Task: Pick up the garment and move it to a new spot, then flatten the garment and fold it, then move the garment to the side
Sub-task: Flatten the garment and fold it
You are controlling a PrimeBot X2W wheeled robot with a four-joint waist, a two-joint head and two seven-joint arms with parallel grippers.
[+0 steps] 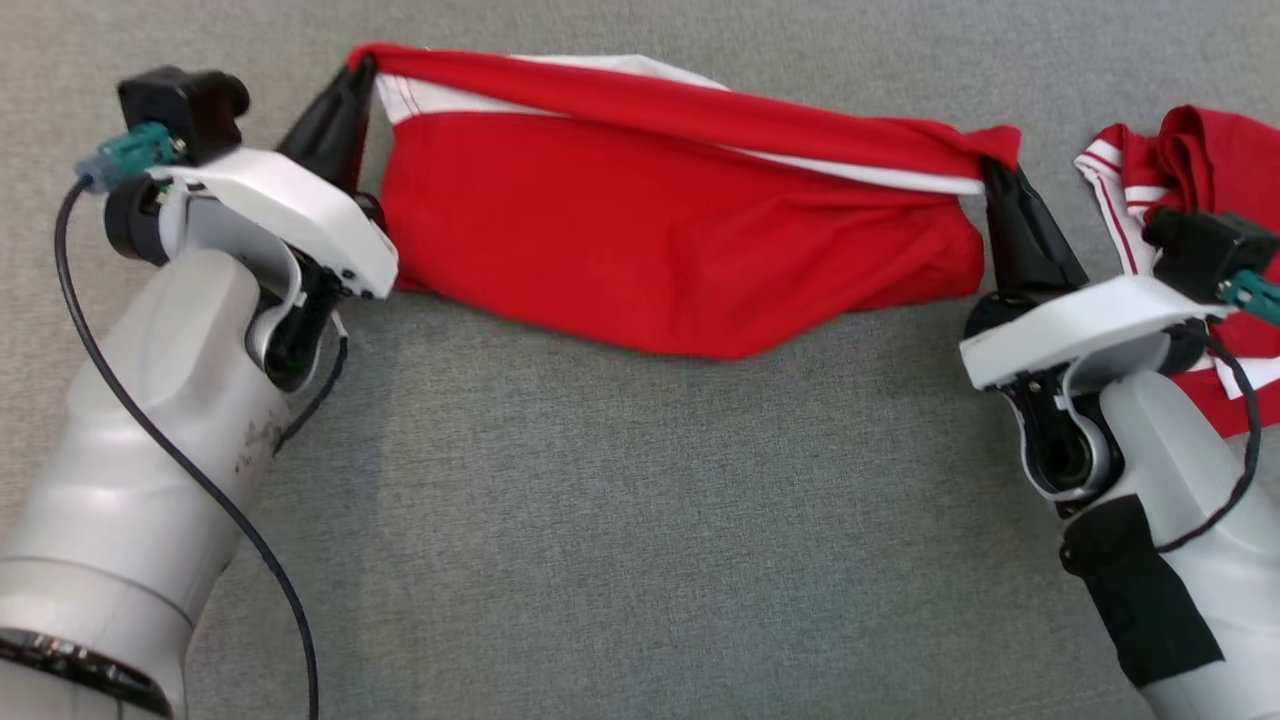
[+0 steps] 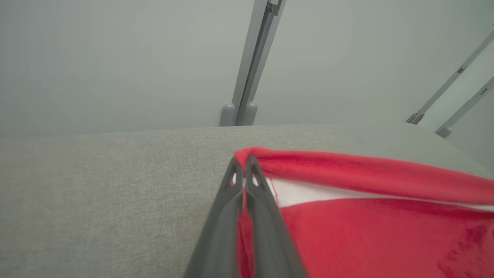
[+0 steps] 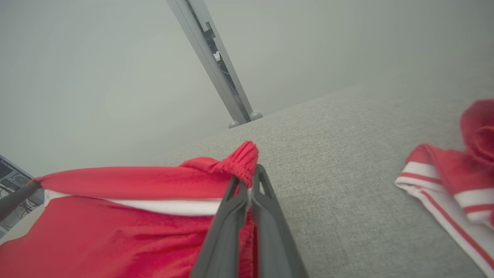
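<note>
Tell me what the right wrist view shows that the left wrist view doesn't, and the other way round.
Right wrist view's own: a striped garment lying apart at the right, and the right pincer shut on the bunched end of the red garment.
Left wrist view's own: two slanted rails at the right.
Shared: the red garment with its white band, the left pincer shut on its other end, the grey surface and a pale post at its far edge.

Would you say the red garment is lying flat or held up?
Held up: garment stretched taut between left gripper and right gripper, pinched at its corners.
</note>
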